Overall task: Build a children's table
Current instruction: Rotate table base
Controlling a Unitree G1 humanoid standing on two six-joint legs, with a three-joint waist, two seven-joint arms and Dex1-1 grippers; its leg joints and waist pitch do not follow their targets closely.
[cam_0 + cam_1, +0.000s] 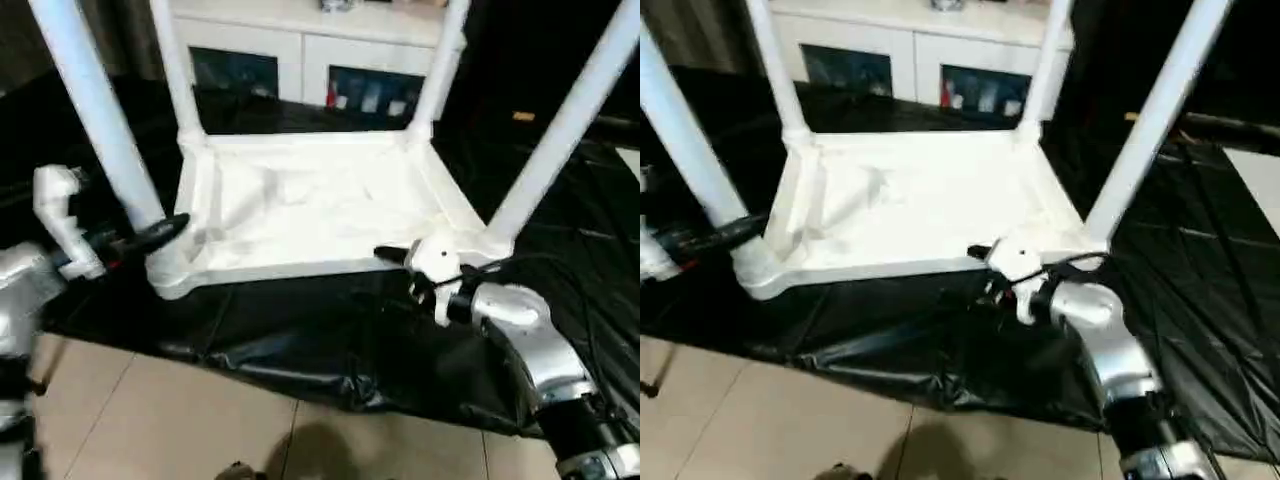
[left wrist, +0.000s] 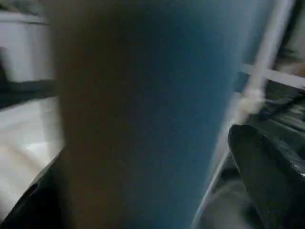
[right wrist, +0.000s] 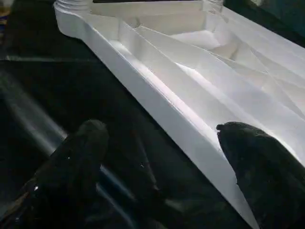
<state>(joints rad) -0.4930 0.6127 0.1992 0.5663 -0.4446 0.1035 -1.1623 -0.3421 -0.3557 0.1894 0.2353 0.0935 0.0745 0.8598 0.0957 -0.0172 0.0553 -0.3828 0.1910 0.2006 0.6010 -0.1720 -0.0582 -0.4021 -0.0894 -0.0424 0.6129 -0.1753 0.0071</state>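
The kids' table (image 1: 310,215) is flipped upside down on the black-covered table (image 1: 330,330), sitting at its near edge with all four legs poking up. Behind it there's a white cabinet (image 1: 300,45) with glass doors, and tan floor tiles (image 1: 200,420) show in front.

The left gripper (image 1: 160,232) is over at the near-left leg (image 1: 100,110), jaws spread with one on each side of it. The left wrist view has that leg huge between the two dark fingers (image 2: 267,167), but I can't tell if they're actually squeezing it or just around it.

The right gripper (image 1: 395,258) is at the near rim of the top, close to the near-right leg (image 1: 560,130). The right wrist view shows what the head views hide: jaws released, one finger (image 3: 81,152) outside the rim over the black cover, the other (image 3: 262,162) over the ribbed inside, rim between them, not pinched.
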